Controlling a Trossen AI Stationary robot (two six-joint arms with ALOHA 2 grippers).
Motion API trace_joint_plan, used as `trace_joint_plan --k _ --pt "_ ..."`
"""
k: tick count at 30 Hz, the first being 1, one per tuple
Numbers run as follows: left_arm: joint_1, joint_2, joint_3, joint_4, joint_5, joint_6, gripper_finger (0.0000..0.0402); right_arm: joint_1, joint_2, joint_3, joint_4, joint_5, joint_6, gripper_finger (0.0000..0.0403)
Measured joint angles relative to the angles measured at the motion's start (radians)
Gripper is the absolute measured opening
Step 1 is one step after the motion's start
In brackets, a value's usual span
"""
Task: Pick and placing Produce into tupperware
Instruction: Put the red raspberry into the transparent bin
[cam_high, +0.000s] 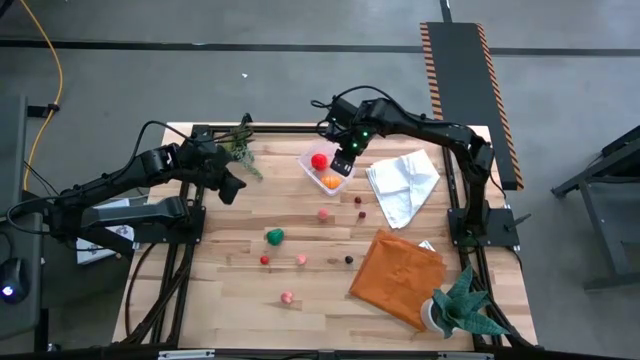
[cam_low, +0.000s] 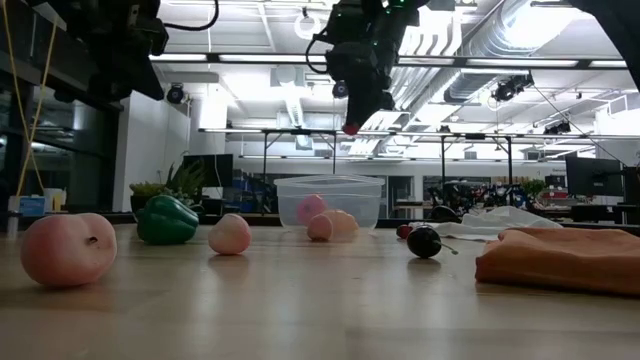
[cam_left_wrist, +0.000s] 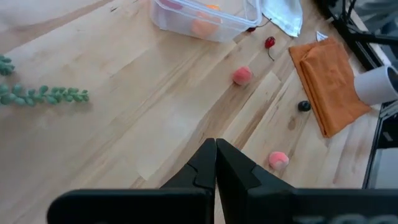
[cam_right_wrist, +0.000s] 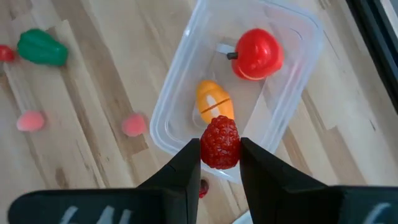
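The right tool (cam_right_wrist: 219, 163) pinched a small red raspberry (cam_right_wrist: 219, 142) by its sides above the tupperware (cam_right_wrist: 180, 68) near the worktop's far edge; light, bumpy, probably slightly slippery. The left tool (cam_left_wrist: 216, 163) hung closed, empty.

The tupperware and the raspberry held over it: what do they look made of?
The tupperware: clear, glossy plastic by the look; the wood grain and the pieces inside show through its walls. The raspberry, clamped in the right gripper: probably moulded plastic or rubber, matte red with a bumpy skin; hard or soft I cannot tell.
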Motion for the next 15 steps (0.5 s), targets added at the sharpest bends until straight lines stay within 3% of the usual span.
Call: trace_joint_plan --k 15 --pt "0.0 0.0 0.0 0.122 -0.034 -0.135 0.0001 0.0 0.0 0.0 0.041 -0.019 -0.226 0.0083"
